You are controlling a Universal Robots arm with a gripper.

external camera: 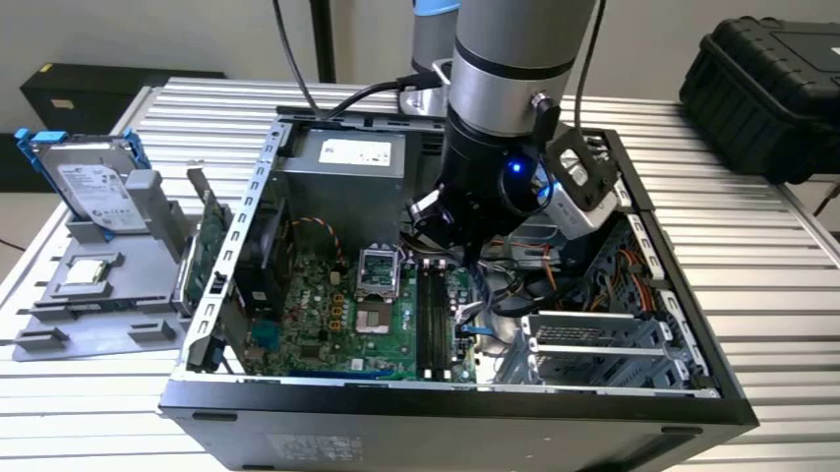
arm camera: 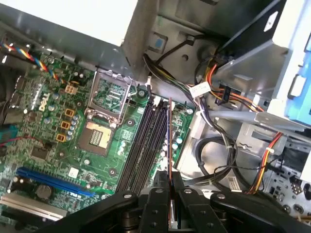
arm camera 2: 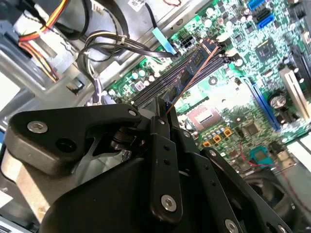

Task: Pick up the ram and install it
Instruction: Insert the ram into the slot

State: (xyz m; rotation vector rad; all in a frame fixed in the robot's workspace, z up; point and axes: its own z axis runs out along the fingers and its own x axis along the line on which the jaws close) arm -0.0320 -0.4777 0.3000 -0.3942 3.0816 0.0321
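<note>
Gripping thin flat ram (arm camera 2: 187, 77) edge-on | black gripper (arm camera: 170, 182) clamped | over green motherboard (arm camera: 97, 160) slots (arm camera: 146, 141)

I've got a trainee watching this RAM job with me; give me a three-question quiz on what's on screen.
1. True or false: the gripper is shut on the ram.
2. The ram is held over: A) the memory slots, B) the hard drive, C) the power supply?
3. What sits empty beside the slots?

Key: 1 true. 2 A. 3 The processor socket.
</note>
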